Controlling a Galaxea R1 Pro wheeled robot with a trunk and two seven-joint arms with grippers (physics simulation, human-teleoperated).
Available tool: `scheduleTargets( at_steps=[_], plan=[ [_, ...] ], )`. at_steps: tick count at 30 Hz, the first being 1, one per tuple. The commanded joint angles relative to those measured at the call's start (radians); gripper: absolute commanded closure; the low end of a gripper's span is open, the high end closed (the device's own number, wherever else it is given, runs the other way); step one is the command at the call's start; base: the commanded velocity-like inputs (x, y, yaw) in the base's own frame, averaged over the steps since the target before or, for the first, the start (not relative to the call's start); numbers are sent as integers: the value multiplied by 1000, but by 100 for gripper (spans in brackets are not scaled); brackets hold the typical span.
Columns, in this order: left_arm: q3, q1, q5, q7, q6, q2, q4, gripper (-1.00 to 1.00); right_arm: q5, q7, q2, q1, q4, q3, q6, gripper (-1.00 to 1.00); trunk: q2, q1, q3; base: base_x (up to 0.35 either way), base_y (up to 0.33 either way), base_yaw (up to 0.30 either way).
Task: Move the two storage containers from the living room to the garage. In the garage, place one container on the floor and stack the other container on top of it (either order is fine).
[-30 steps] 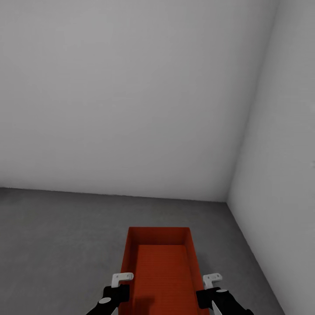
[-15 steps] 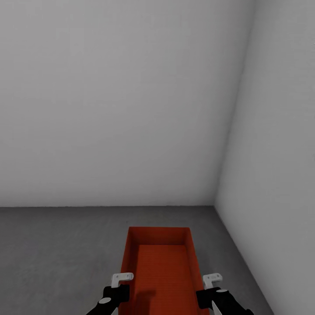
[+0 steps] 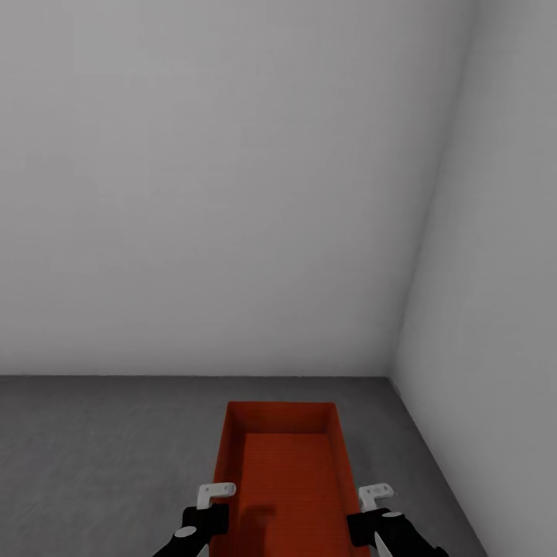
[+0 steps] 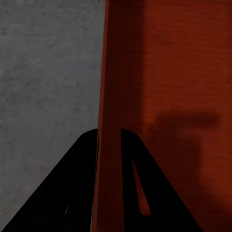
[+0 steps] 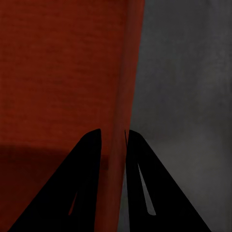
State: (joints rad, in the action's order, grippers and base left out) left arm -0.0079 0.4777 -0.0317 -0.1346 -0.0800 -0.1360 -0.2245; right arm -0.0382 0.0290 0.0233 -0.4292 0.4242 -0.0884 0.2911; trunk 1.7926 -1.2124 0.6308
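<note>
The left end effector (image 4: 108,145) is clamped on the left long wall of the red bin (image 3: 285,472), one black finger on each side of the wall. The right end effector (image 5: 113,142) pinches the right long wall the same way. The bin is held between the two arms, open top up, above the grey concrete floor (image 3: 100,456). Ahead, two plain white walls (image 3: 232,193) meet in a corner on the right.
</note>
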Motion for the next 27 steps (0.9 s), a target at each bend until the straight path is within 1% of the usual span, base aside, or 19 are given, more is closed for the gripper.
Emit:
scheduleTargets(
  at_steps=[1,6,16,27],
  plan=[
    [-11,1,-4,-3,-3,42,0,100,8,8,-9,0,2,-7,7,100,0,-1,2,343,0,172],
    [-11,1,-4,-3,-3,42,1,100,8,8,-9,0,2,-6,7,100,0,-1,3,343,0,86],
    [-11,1,-4,-3,-3,42,1,100,7,8,-10,0,2,-6,7,100,0,-1,4,343,-6,12],
    [-11,1,-4,-3,-3,42,1,100,7,8,-10,0,3,-7,7,100,0,-1,4,333,-105,1]
  ],
)
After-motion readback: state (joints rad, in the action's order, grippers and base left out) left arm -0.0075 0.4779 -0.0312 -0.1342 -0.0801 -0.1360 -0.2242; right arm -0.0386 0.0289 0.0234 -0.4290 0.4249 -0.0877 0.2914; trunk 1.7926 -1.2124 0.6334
